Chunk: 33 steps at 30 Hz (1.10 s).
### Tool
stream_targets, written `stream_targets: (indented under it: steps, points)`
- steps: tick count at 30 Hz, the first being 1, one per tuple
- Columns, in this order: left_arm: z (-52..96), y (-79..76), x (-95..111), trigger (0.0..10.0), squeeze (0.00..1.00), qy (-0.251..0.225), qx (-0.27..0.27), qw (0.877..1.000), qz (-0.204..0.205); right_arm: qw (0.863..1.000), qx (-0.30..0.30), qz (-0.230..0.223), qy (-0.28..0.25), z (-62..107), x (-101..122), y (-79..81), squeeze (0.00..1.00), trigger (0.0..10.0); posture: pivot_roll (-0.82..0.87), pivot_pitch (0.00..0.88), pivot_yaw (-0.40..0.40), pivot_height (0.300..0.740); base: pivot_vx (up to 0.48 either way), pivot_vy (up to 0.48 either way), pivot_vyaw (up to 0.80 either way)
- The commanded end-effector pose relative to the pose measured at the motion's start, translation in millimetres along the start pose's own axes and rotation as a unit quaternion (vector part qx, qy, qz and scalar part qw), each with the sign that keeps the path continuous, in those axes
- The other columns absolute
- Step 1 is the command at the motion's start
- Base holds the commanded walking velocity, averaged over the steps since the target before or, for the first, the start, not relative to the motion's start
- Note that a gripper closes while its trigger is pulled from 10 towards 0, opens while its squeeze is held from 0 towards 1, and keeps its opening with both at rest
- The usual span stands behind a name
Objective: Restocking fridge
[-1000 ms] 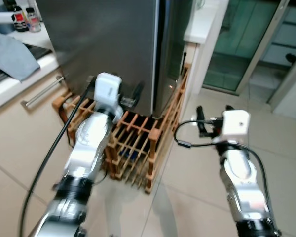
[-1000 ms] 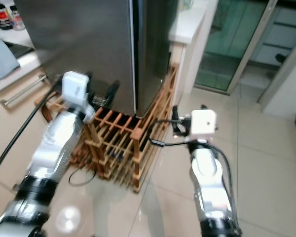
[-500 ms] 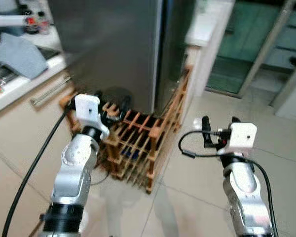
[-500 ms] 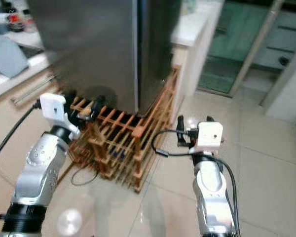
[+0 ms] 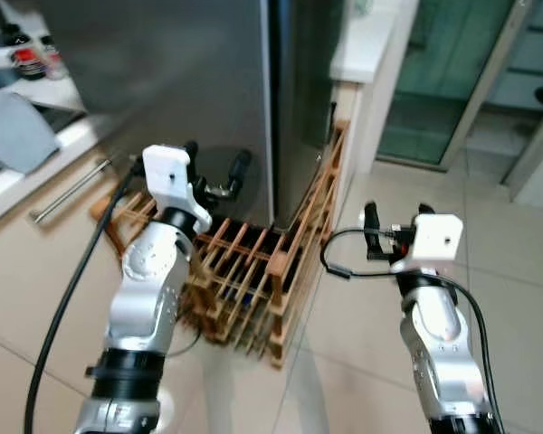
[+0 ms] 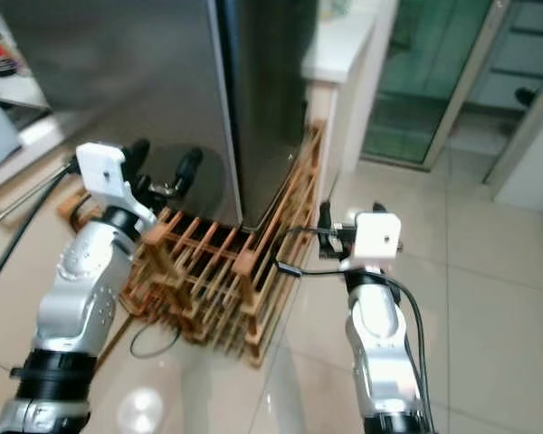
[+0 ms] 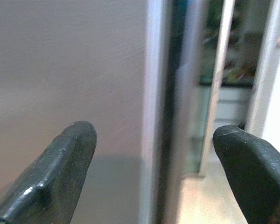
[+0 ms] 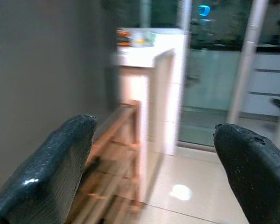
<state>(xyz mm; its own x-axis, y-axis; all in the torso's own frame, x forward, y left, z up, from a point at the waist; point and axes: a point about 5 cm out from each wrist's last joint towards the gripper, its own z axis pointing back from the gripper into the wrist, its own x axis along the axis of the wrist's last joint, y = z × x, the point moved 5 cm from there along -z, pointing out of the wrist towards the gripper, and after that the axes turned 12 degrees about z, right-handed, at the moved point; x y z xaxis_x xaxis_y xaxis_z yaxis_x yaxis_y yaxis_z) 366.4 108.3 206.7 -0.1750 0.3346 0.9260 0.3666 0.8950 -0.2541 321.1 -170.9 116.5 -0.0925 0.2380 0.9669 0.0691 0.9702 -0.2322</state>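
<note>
**Empty-handed at the closed fridge**

The fridge (image 5: 190, 81) stands shut, its grey steel door rising above a wooden wine rack (image 5: 253, 271) that wraps its front lower corner on the tiled floor (image 6: 489, 298); the left gripper (image 5: 215, 168) hovers just in front of the door face near its right edge, fingers spread wide and holding nothing; in the left wrist view the door's vertical edge (image 7: 155, 107) runs between the two black fingertips (image 7: 67, 163); the right gripper (image 5: 394, 220) hangs over the floor beside the rack's outer end, also spread and empty.

No stock to load can be made out. The door will probably feel heavy and stiff against its seal, and the brushed steel looks smooth enough to slip; no handle is visible, so the likeliest hold is that vertical edge, hooked rather than pinched. A counter (image 5: 27, 136) with a grey cloth (image 5: 14, 127) lies to the left.
</note>
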Motion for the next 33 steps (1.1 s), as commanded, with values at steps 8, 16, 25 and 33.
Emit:
stream_targets:
  steps: [8, 16, 25, 33]
  points:
    - [-13.4, -16.3, 9, 10.0, 0.00, -0.010, -0.021, 1.000, -0.019, 1.000, 0.003, -0.001, 0.005, -1.6, -2, 2.9, 0.04, 10.0, -0.11, 0.000, 0.044, 0.740, 0.000, 0.000, 0.00]
    - [-29.8, -55.7, -1, 10.0, 0.00, 0.013, -0.074, 0.997, 0.006, 1.000, 0.008, 0.000, 0.005, -3.0, -2, 4.4, 0.04, 10.0, -0.12, 0.000, 0.041, 0.740, 0.000, 0.000, 0.00]
    - [-33.6, -52.5, -31, 10.0, 0.00, 0.088, -0.065, 0.994, -0.014, 1.000, 0.007, -0.001, 0.010, -1.1, -5, 5.7, 0.04, 10.0, -0.12, 0.000, 0.045, 0.740, 0.000, 0.000, 0.00]
    - [-35.1, -51.7, -38, 10.0, 0.00, 0.096, -0.055, 0.994, -0.005, 1.000, 0.008, 0.003, 0.011, -1.2, -6, 3.8, 0.04, 10.0, -0.13, 0.000, 0.038, 0.740, 0.000, 0.000, 0.00]
